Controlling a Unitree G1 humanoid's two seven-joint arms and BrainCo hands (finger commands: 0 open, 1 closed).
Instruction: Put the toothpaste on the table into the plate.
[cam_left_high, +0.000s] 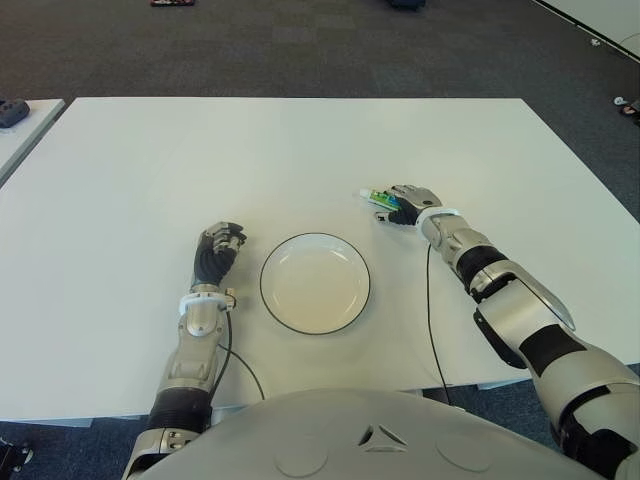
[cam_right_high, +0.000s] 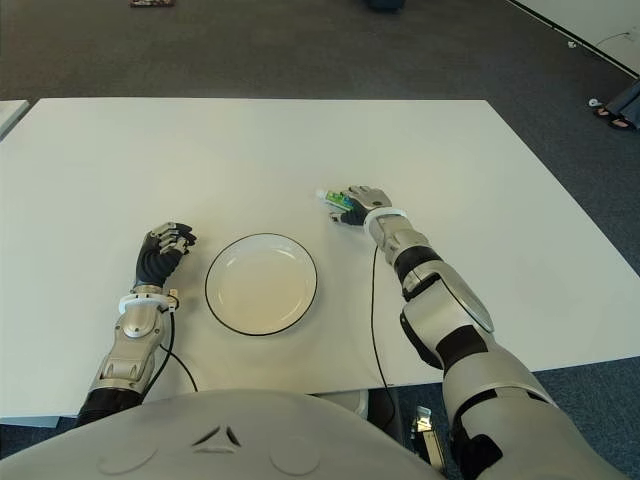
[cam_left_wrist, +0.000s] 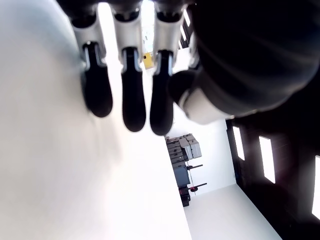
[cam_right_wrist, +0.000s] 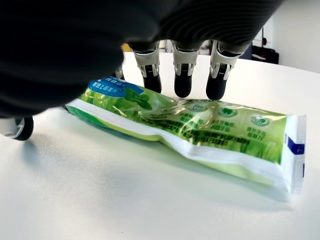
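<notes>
The toothpaste (cam_right_wrist: 190, 127), a green tube, lies flat on the white bench (cam_left_high: 300, 150) at about 1 o'clock from the plate (cam_left_high: 315, 283), well apart from its rim. The right hand (cam_left_high: 408, 205) sits over the tube's near end; 3 fingers (cam_right_wrist: 182, 82) are spread open beyond the tube's far side, not touching it and not closed around it, and the tube is not lifted. The left hand (cam_left_high: 218, 250) shows at 9 o'clock of the plate, fingers loosely curled, holding nothing.
</notes>
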